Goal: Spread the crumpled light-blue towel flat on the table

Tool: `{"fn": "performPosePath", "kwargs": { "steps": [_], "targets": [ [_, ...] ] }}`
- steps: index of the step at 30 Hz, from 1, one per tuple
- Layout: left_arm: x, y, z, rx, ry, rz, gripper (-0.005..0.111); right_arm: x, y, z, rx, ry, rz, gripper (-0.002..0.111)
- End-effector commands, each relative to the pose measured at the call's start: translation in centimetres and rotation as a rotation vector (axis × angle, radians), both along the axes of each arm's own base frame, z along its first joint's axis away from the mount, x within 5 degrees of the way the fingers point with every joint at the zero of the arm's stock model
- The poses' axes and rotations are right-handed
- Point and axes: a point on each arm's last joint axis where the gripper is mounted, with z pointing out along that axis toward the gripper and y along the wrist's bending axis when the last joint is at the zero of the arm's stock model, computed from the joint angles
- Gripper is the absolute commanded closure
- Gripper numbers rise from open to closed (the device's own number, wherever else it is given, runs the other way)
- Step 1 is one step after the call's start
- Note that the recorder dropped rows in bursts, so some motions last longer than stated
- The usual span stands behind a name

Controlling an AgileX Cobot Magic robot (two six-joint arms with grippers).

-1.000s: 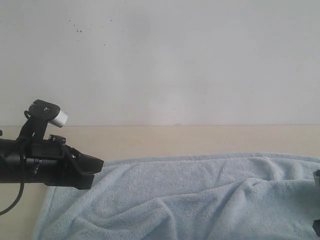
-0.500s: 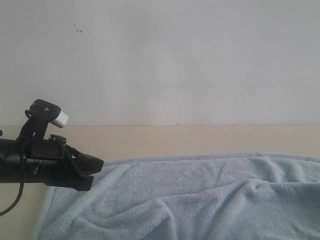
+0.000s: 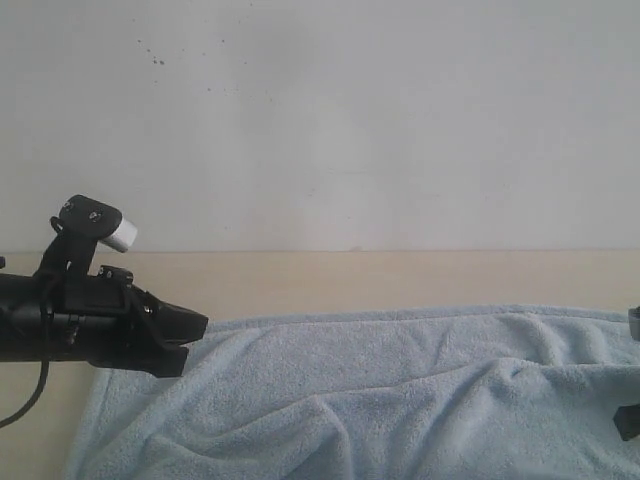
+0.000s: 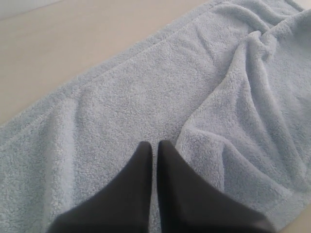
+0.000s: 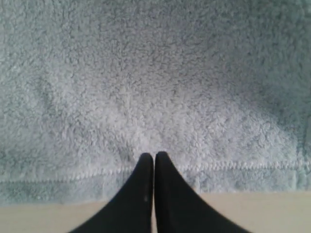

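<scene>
The light-blue towel lies spread over the beige table, with long soft folds running across its middle. One raised fold lies beside my left gripper. That gripper is shut and empty, and hovers over the towel's left end. My right gripper is also shut with nothing between its fingers. Its tips are over the towel's stitched hem, by the table edge of the cloth. Only a dark sliver of the right gripper shows at the right edge of the exterior view. No label is visible.
A white speckled wall rises behind the table's far edge. Bare table runs along the towel's far side and left end, and a strip of it shows under the right gripper.
The right gripper left the exterior view's right edge, then came back into it. The towel's fold on the right shifted slightly. The left arm barely moved.
</scene>
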Motion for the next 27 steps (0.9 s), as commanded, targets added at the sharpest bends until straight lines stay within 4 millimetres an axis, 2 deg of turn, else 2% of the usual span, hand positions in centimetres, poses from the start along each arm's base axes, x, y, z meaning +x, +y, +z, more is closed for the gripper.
{"fn": "performPosePath", "kwargs": {
  "steps": [1,15,27],
  "targets": [
    [0.3,-0.1,0.3,-0.011,-0.012,-0.011,0.103,0.6,-0.2,-1.0,-0.003,-0.019,0.007,0.109],
    [0.6,-0.3,-0.7,-0.011,0.021,-0.019,0.103,1.3,-0.3,-2.8,-0.01,-0.023,0.023,0.109],
    [0.8,-0.5,-0.3,-0.025,0.009,-0.031,0.103,0.0,-0.2,-3.1,-0.001,0.124,0.017,0.109]
  ]
}}
